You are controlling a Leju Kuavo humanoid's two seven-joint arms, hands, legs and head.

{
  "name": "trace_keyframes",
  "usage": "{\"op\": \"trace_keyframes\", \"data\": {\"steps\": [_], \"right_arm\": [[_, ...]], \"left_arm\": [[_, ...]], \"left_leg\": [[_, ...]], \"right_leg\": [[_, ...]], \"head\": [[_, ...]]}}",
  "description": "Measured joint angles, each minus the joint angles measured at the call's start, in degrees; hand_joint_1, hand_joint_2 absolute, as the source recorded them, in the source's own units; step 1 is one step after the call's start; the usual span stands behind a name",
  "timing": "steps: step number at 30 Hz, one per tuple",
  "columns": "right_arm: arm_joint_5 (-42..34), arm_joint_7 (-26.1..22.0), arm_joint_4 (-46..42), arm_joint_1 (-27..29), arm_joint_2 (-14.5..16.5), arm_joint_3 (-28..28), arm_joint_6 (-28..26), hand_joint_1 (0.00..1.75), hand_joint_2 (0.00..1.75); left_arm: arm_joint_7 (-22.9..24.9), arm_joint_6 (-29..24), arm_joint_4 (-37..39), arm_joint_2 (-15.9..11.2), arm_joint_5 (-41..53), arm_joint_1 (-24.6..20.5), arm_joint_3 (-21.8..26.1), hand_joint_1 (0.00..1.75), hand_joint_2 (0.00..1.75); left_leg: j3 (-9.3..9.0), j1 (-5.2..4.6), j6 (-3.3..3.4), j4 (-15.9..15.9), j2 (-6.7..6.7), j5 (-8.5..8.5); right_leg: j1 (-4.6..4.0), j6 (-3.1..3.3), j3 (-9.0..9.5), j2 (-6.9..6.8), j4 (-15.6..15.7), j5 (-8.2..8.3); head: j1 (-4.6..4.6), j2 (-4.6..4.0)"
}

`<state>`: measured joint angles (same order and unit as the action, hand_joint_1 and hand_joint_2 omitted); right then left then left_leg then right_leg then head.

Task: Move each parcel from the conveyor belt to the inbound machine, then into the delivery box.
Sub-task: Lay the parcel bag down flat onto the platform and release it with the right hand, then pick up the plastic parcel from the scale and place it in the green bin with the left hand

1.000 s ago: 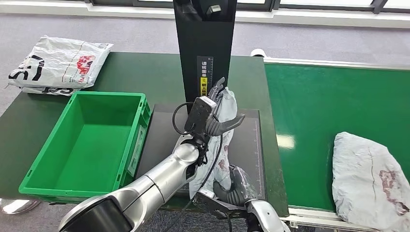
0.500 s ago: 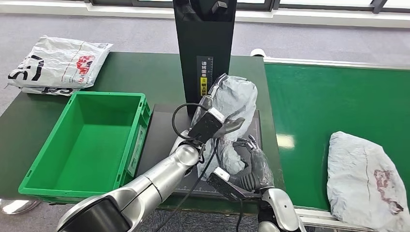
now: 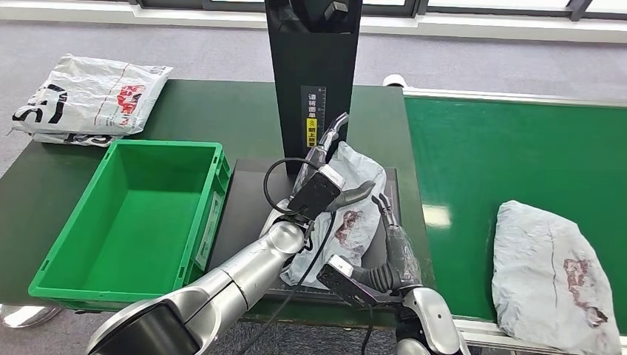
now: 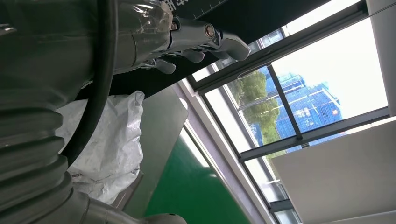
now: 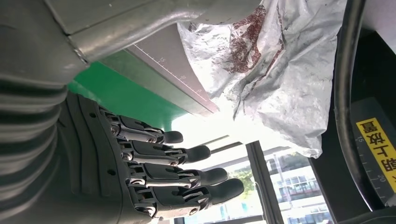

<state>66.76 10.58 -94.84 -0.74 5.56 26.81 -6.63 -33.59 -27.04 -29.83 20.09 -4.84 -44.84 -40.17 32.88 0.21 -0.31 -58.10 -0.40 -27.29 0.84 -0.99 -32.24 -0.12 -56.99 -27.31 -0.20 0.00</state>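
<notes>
So compared with half a second back, the grey parcel (image 3: pixel 347 214) is no longer propped up against the inbound machine (image 3: pixel 313 66); it's lying flatter on the machine's dark scan plate (image 3: pixel 244 214) now, red print facing up. Our right hand (image 3: pixel 392 244) is also sitting differently: before it was curled against the bag, now its fingers are stretched out straight and apart, holding nothing, just beside the parcel's edge nearest the conveyor belt (image 3: pixel 510 148). In the right wrist view the fingers (image 5: pixel 187 179) are clearly extended with air around them.

Our left hand (image 3: pixel 336 166) is still up over the parcel, right in front of the machine's column, fingers spread and pointing up toward the yellow label. Whether it's actually pinching the bag, we honestly can't tell.

A second parcel (image 3: pixel 554 277) is riding on the belt, well apart from the machine. The green delivery box (image 3: pixel 126 214) is sitting just beside the scan plate on the counter (image 3: pixel 222 111).
</notes>
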Motion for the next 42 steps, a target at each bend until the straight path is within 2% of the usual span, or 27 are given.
{"op": "trace_keyframes", "data": {"steps": [2, 5, 8, 12, 16, 18, 20, 22, 24, 28, 31, 34, 36, 38, 42], "right_arm": [[-0.6, -0.7, -0.2, 0.4, 0.2, -0.4, -2.3, 0.0, 1.75], [-6.0, -4.8, -2.2, 1.8, 1.6, -3.4, -11.8, 0.0, 1.75], [-14.3, -10.4, -5.3, 3.4, 3.4, -8.7, -20.0, 0.0, 1.75], [-20.4, -15.1, -7.9, 5.9, 5.2, -14.2, -23.4, 0.0, 1.75], [-23.6, -16.6, -8.4, 7.6, 5.9, -16.2, -23.8, 0.0, 1.75], [-25.0, -17.2, -8.4, 8.1, 6.0, -16.5, -23.4, 0.0, 1.75], [-26.8, -18.6, -8.5, 8.4, 6.0, -17.0, -22.9, 0.0, 1.75], [-29.2, -21.0, -9.1, 8.7, 6.1, -17.8, -22.7, 0.0, 1.75], [-32.2, -24.9, -10.5, 9.2, 6.3, -18.9, -22.9, 0.0, 1.75], [-36.4, -30.1, -14.0, 10.0, 7.1, -20.9, -22.7, 0.0, 1.75], [-37.8, -31.0, -15.0, 9.9, 7.3, -22.0, -20.5, 0.0, 1.75], [-38.2, -31.1, -15.0, 9.0, 7.3, -22.9, -18.4, 0.0, 1.75], [-38.1, -31.1, -14.8, 8.2, 7.4, -23.3, -17.8, 0.0, 1.75], [-37.9, -30.9, -14.7, 7.8, 7.5, -23.6, -17.6, 0.0, 1.75], [-37.2, -30.7, -14.6, 7.8, 7.9, -24.0, -17.3, 0.0, 1.75]], "left_arm": [[-0.1, -0.5, 0.0, 0.0, 1.2, 0.1, 0.0, 0.0, 1.75], [0.6, -0.6, -0.1, 0.0, 6.3, 0.5, 0.0, 0.0, 1.75], [3.5, 0.8, 0.1, 0.2, 12.7, 0.8, 0.0, 0.0, 1.75], [5.6, -1.9, 0.4, 0.3, 16.3, 1.0, -0.3, 0.0, 1.75], [3.9, -2.5, 0.8, 0.4, 13.9, 1.0, -0.3, 0.0, 1.75], [2.2, 2.2, 0.9, 0.5, 12.9, 1.0, -0.4, 0.0, 1.75], [1.7, 10.8, 1.1, 0.5, 14.6, 1.0, -1.1, 0.0, 1.75], [4.2, 17.9, 1.9, 0.5, 20.1, 0.9, -3.1, 0.0, 1.75], [8.0, 21.4, 3.3, 0.4, 26.6, 0.9, -5.8, 0.0, 1.75], [14.7, 26.1, 6.7, 0.2, 34.6, 0.8, -10.2, 1.75, 1.75], [18.0, 32.7, 8.9, -0.4, 38.1, 0.8, -13.0, 1.75, 1.75], [18.3, 39.0, 10.2, -1.0, 39.6, 0.1, -14.8, 1.75, 1.75], [18.2, 41.4, 10.7, -1.3, 39.8, -0.5, -15.7, 1.75, 1.75], [18.2, 41.6, 10.9, -1.6, 39.7, -1.0, -16.1, 1.75, 1.75], [18.4, 38.0, 11.0, -1.8, 39.0, -1.2, -16.1, 1.75, 1.75]], "left_leg": [[0.0, 0.0, 0.0, 0.0, -0.02, 0.0], [0.0, 0.0, 0.0, 0.0, -0.04, 0.0], [0.0, 0.0, 0.0, 0.0, -0.01, -0.01], [0.0, -0.01, 0.01, 0.0, 0.01, -0.02], [0.0, 0.0, 0.01, 0.0, 0.01, -0.01], [-0.01, 0.0, 0.01, 0.0, 0.01, -0.01], [-0.01, 0.0, 0.01, 0.0, -0.01, -0.01], [0.0, -0.01, 0.01, 0.0, 0.0, -0.01], [0.0, -0.02, 0.01, 0.0, 0.05, -0.02], [0.0, -0.02, 0.01, 0.0, 0.09, -0.04], [0.0, -0.01, 0.01, 0.0, 0.09, -0.03], [-0.09, 0.0, 0.01, 0.0, 0.05, -0.03], [-0.22, 0.0, 0.01, 0.0, 0.03, -0.03], [-0.34, 0.0, 0.01, 0.0, 0.04, -0.03], [-0.41, -0.01, 0.01, 0.0, 0.05, -0.03]], "right_leg": [[0.0, 0.0, -0.01, -0.01, 0.0, 0.0], [0.0, 0.0, -0.02, -0.04, 0.0, 0.0], [0.0, 0.0, -0.02, 0.0, 0.0, 0.0], [0.0, 0.0, -0.02, 0.02, 0.0, 0.0], [0.0, 0.0, -0.02, 0.02, 0.0, 0.0], [0.0, 0.0, -0.03, 0.01, 0.0, 0.0], [0.0, 0.0, -0.02, -0.01, 0.0, 0.0], [0.01, 0.0, -0.02, 0.01, 0.0, 0.0], [0.02, 0.0, -0.04, 0.07, 0.0, 0.0], [0.02, 0.0, -0.06, 0.12, 0.0, 0.0], [0.01, 0.0, -0.05, 0.12, 0.0, 0.0], [0.0, 0.01, 0.08, 0.05, 0.0, -0.01], [0.0, 0.01, 0.23, 0.03, 0.0, -0.01], [0.0, 0.02, 0.33, 0.04, 0.0, -0.02], [0.0, 0.01, 0.39, 0.05, 0.0, -0.02]], "head": [[-0.01, 0.0], [-0.01, 0.0], [0.0, 0.0], [0.01, 0.0], [0.01, 0.0], [0.0, 0.0], [-0.01, 0.0], [0.0, 0.0], [0.01, 0.0], [0.0, 0.0], [0.0, 0.0], [-0.01, 0.0], [-0.01, 0.0], [-0.01, 0.0], [-0.01, 0.0]]}}
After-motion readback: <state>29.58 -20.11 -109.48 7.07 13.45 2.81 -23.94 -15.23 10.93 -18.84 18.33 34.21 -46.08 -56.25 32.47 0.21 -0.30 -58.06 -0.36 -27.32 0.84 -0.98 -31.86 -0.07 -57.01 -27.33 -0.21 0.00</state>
